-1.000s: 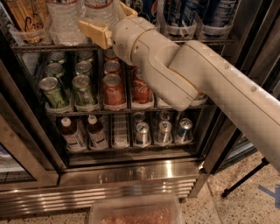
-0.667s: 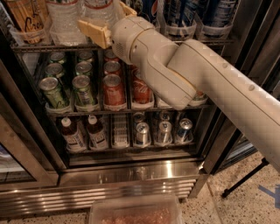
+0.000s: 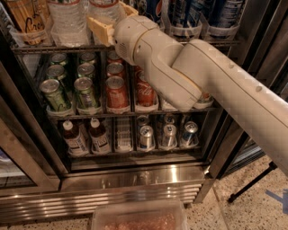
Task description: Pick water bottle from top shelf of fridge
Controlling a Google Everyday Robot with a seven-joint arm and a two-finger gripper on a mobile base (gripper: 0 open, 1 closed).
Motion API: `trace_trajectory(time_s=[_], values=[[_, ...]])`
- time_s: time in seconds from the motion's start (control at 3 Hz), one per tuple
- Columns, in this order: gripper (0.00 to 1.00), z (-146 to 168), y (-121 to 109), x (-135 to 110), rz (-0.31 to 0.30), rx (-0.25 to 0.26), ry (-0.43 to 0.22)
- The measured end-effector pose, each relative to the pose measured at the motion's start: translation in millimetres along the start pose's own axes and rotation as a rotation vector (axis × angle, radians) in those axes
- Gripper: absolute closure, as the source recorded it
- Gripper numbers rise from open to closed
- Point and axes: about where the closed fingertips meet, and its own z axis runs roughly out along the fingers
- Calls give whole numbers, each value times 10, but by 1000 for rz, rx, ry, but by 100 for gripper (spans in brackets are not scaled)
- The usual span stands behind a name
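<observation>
Floor: speckled pale terrazzo (image 3: 249,200) lies to the right of the cooler's foot.
Fridge: a commercial display cooler with a dark frame (image 3: 28,134) holds wire racks of drinks above a ribbed stainless-steel base (image 3: 135,182).
Top shelf: a dark wire rack with a front rail (image 3: 54,48) carries clear plastic bottle-sized holders.
Holders, left to right: an amber tea bottle (image 3: 26,20), a second clear water bottle (image 3: 67,20), the large clear ribbed plastic water bottle (image 3: 103,4), then blue Pepsi bottles (image 3: 182,13) behind the arm.
Gripper: the tan two-finger gripper (image 3: 106,13) on the cream arm (image 3: 189,72) sits at the top shelf, right at the large water bottle, which stands upright in its holder.
Grip: I cannot tell whether the claw is clamped on the bottle or loose about it.
Middle rack: white slotted lanes hold green cans (image 3: 56,92) on the left and red cans (image 3: 117,92) beside them, tilted toward the front.
Bottom rack: two brown bottles with white caps (image 3: 74,137) stand left, one white lane (image 3: 122,134) is bare, and silver cans (image 3: 168,134) fill the lanes to the right.
Tub: a clear plastic tub (image 3: 139,211) at the lower edge holds something reddish that I cannot make out.
</observation>
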Motion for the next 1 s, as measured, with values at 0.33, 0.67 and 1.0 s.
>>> trace_trajectory(time_s=[0.33,0.67,1.0], values=[[92,0,0,0,0,0,0],[100,0,0,0,0,0,0],[100,0,1,0,0,0,0]])
